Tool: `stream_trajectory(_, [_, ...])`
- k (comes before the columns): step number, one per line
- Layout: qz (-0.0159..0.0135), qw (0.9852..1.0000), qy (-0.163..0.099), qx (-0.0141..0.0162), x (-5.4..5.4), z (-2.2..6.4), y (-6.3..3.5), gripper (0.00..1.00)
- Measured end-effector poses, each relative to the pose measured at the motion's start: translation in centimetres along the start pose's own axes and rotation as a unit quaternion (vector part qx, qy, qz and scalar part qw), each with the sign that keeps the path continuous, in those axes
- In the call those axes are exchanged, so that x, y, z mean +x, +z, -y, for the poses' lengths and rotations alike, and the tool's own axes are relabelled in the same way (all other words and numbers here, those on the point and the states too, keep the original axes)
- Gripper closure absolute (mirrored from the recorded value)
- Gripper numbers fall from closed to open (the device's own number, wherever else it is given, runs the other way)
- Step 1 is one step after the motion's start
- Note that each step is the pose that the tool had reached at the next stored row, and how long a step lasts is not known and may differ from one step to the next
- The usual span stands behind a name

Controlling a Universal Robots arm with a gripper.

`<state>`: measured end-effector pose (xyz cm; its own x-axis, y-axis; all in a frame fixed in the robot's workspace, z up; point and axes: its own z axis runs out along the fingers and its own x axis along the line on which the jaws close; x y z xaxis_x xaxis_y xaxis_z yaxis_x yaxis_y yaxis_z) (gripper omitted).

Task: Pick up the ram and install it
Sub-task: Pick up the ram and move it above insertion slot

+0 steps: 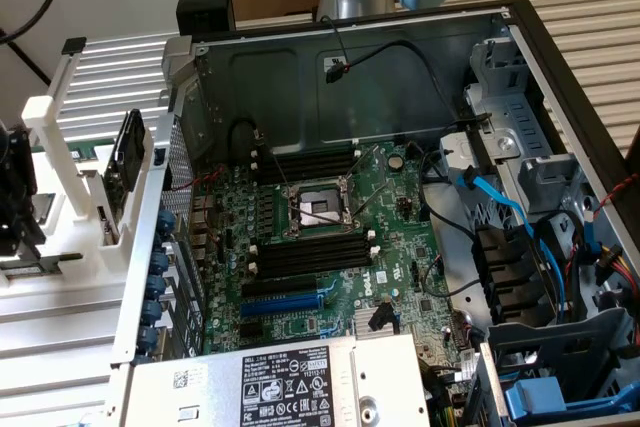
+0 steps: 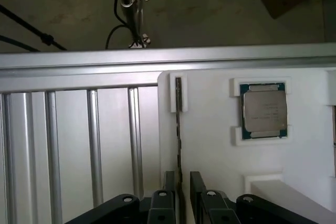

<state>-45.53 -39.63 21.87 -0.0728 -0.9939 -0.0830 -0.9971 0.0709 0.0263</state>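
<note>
The ram (image 2: 179, 124) stands on edge in a slot of a white holder (image 2: 210, 145), seen as a thin dark strip. My gripper (image 2: 182, 183) is open and straddles its near end, one black finger (image 2: 169, 184) close against one side and the other finger with a small gap on the other side. In the exterior view the gripper (image 1: 16, 212) is a black shape at the far left, over the white holder (image 1: 60, 172) outside the computer case. The motherboard (image 1: 330, 247) lies in the open case with long black memory slots (image 1: 310, 253).
A square silver processor chip (image 2: 263, 110) sits in its own recess in the holder beside the ram. Ribbed aluminium table slats (image 2: 79, 140) run alongside. A black card (image 1: 127, 159) stands in the white rack. Cables and a power supply (image 1: 290, 382) crowd the case.
</note>
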Motion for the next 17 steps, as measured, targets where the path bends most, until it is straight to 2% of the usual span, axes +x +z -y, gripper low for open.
stream_trajectory(1, [0.0001, 1.0, 0.0, -0.0013, 0.1, 0.01, 0.11, 0.74])
stream_trajectory(2, [0.0003, 1.0, 0.0, -0.0043, 0.2, 0.08, 0.51, 0.74])
stream_trajectory(8, [0.0049, 1.0, 0.0, -0.0064, 0.3, 0.31, 0.9, 0.74])
stream_trajectory(12, [0.0045, 0.9999, 0.001, -0.0128, 0.3, 0.32, 1.13, 0.74])
stream_trajectory(13, [0.0012, 0.9999, 0.001, -0.0136, 0.1, 0.31, 1.16, 0.74])
stream_trajectory(15, [-0.003, 0.9999, 0.001, -0.0133, -0.1, 0.29, 1.18, 0.74])
stream_trajectory(17, [-0.0086, 0.9999, 0.001, -0.0126, -0.4, 0.28, 1.21, 0.74])
